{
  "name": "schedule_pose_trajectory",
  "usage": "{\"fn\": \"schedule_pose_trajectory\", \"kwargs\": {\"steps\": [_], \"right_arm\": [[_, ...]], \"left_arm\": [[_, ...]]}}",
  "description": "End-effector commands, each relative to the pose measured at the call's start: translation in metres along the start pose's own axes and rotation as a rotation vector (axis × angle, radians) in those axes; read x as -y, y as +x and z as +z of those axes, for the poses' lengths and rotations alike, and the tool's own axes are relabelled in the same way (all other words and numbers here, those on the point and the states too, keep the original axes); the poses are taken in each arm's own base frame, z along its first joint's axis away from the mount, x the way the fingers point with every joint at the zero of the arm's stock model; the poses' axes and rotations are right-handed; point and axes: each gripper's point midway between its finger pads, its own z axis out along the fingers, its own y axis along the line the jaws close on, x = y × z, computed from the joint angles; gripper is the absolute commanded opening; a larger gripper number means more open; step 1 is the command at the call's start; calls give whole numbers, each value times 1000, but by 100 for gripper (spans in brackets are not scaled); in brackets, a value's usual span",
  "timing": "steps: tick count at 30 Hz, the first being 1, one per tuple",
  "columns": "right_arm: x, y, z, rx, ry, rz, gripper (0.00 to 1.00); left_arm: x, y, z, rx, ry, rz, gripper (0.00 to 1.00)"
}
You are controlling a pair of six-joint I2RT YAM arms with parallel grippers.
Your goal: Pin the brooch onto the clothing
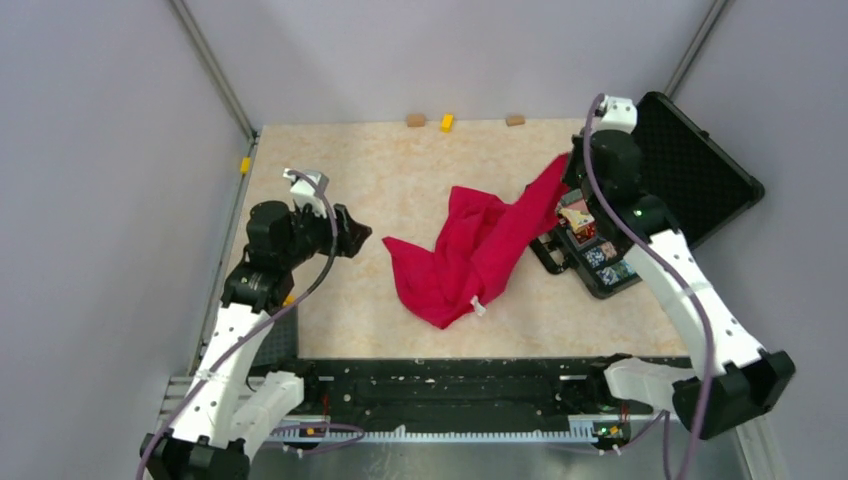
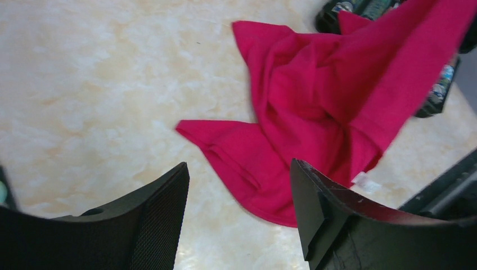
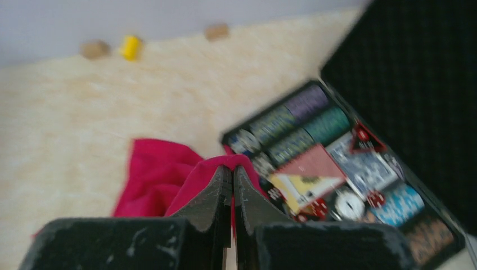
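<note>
Pinching a raised corner of the red T-shirt (image 1: 470, 255), the right hand (image 3: 232, 169) has its two fingers pressed together, with red fabric bunched around their tips. That corner is drawn up and stretched toward the open black case (image 1: 700, 170) at the right side of the bench (image 1: 400, 170), so part of the cloth hangs over the near edge of the case's tray of colourful trinkets (image 3: 315, 174). The rest of the shirt lies crumpled on the middle of the bench, one sleeve pointing left and its small white neck label (image 1: 477, 307) showing at the near hem. The left hand (image 2: 239, 166) hovers above the bench to the left of the shirt, apart from it, its fingers spread wide and holding nothing; through the gap between them the wrist view looks down on the nearest fold of red cloth. Along the far edge of the bench sit a tan block (image 1: 415, 120), a yellow block (image 1: 447, 122) and another tan block (image 1: 515, 120), well apart from the shirt.
</note>
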Motion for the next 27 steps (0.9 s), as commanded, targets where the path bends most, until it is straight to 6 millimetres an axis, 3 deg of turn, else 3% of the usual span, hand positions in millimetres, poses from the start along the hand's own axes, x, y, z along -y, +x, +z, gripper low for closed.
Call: {"fn": "schedule_pose_trajectory", "kwargs": {"steps": [1, 4, 7, 15, 22, 27], "right_arm": [[72, 69, 37, -117, 211, 56, 0], [99, 114, 48, -203, 246, 93, 0], [107, 136, 51, -242, 252, 106, 0], [111, 151, 55, -271, 260, 106, 0], [110, 150, 56, -270, 235, 115, 0], [113, 151, 57, -272, 226, 125, 0]], "left_arm": [[33, 20, 11, -10, 103, -147, 70], [52, 54, 27, -13, 167, -200, 70], [62, 96, 43, -42, 194, -121, 69], [88, 174, 53, -118, 232, 213, 68], [82, 190, 64, -117, 155, 294, 68], [93, 201, 77, -178, 169, 371, 68]]}}
